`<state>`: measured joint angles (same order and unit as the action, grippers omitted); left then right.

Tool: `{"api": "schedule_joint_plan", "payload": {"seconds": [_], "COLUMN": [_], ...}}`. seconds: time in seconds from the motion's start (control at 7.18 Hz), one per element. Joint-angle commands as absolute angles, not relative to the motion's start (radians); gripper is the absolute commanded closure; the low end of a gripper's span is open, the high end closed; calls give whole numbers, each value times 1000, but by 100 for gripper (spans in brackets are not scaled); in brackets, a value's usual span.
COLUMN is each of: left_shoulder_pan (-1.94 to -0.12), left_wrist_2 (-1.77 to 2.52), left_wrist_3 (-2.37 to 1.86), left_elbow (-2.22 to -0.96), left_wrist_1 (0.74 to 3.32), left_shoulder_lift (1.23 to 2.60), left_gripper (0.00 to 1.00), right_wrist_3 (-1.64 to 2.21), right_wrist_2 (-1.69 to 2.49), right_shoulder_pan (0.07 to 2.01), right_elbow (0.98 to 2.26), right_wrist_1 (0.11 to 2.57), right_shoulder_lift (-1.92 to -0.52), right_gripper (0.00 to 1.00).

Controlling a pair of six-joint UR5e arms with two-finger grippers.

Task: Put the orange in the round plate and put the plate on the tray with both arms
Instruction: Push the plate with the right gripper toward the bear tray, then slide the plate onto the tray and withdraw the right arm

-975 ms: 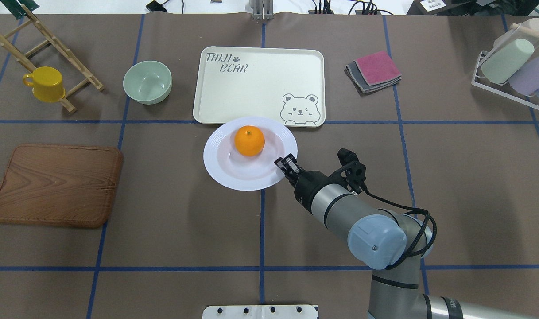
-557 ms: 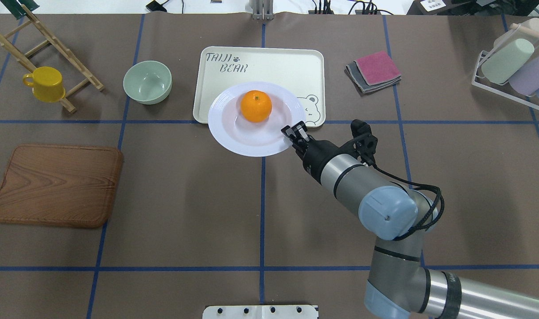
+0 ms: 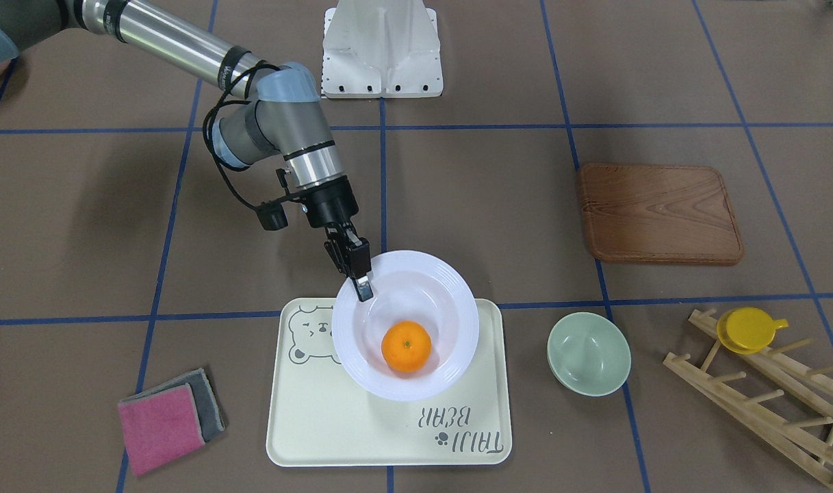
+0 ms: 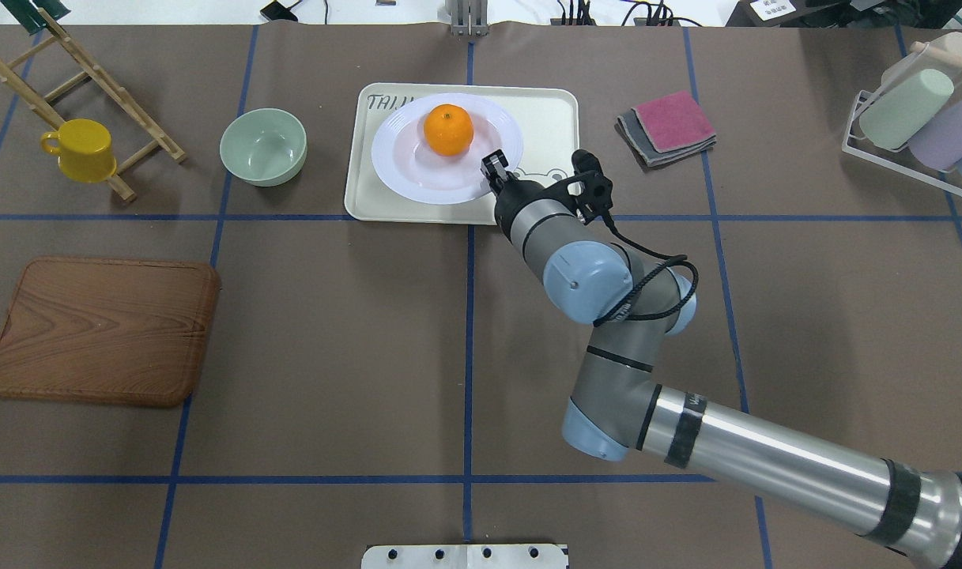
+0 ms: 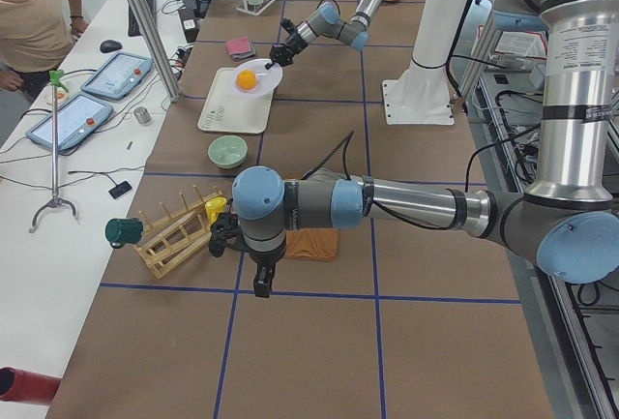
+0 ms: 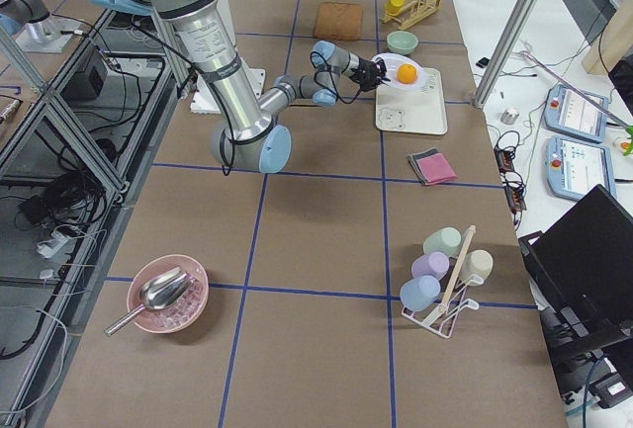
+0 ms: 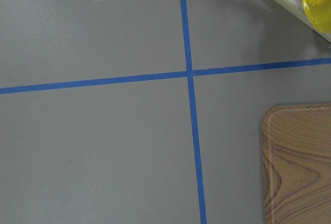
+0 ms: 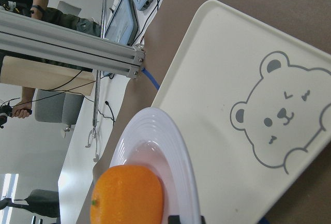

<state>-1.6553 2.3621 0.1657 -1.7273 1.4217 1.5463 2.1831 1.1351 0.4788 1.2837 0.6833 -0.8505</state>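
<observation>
The orange (image 4: 449,130) sat in the sunken middle of the round plate (image 4: 417,180), and the plate was over the tray (image 4: 548,111) on the far side of the table. From the side views it looked to me like it hung a bit above the tray rather than resting on it, but I couldn't swear to that. Your right gripper (image 3: 363,287) was pinched onto the plate's near rim. The left gripper (image 5: 261,286) hung well apart, over by the wooden board (image 4: 101,328), and I couldn't tell its jaws from the only view that caught it. My read: you were at the set-down step. The next move wanted a slow, level drop, then letting go, or the orange rolls.
</observation>
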Motion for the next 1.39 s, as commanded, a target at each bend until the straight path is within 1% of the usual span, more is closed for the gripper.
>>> {"api": "schedule_joint_plan", "payload": {"seconds": [0.0, 0.14, 0.28, 0.42, 0.56, 0.7, 0.98, 1.11, 1.25], "left_shoulder_pan": [-1655, -1654, -1652, -1652, -1652, -1652, -1652, -1651, -1649], "left_wrist_2": [2364, 2364, 2364, 2364, 2364, 2362, 2361, 2361, 2359], "left_wrist_3": [166, 166, 166, 166, 166, 167, 172, 170, 167], "left_elbow": [-1727, -1727, -1727, -1727, -1726, -1723, -1729, -1730, -1730], "left_wrist_1": [1420, 1420, 1420, 1422, 1420, 1420, 1422, 1425, 1422], "left_shoulder_lift": [1546, 1546, 1546, 1548, 1548, 1546, 1542, 1542, 1542], "left_gripper": [0, 0, 0, 0, 0, 0, 0, 0, 0], "right_wrist_3": [2207, 2192, 2122, 1979, 1895, 1788, 1444, 1260, 1059], "right_wrist_2": [1135, 1138, 1190, 1248, 1294, 1428, 1761, 1896, 2036], "right_shoulder_pan": [492, 494, 495, 497, 505, 549, 718, 818, 938], "right_elbow": [1123, 1117, 1120, 1146, 1228, 1381, 1666, 1737, 1776], "right_wrist_1": [686, 687, 695, 722, 806, 948, 1288, 1402, 1443], "right_shoulder_lift": [-767, -772, -775, -784, -816, -872, -981, -1011, -1076], "right_gripper": [100, 99, 54, 2, 0, 0, 0, 0, 0]}}
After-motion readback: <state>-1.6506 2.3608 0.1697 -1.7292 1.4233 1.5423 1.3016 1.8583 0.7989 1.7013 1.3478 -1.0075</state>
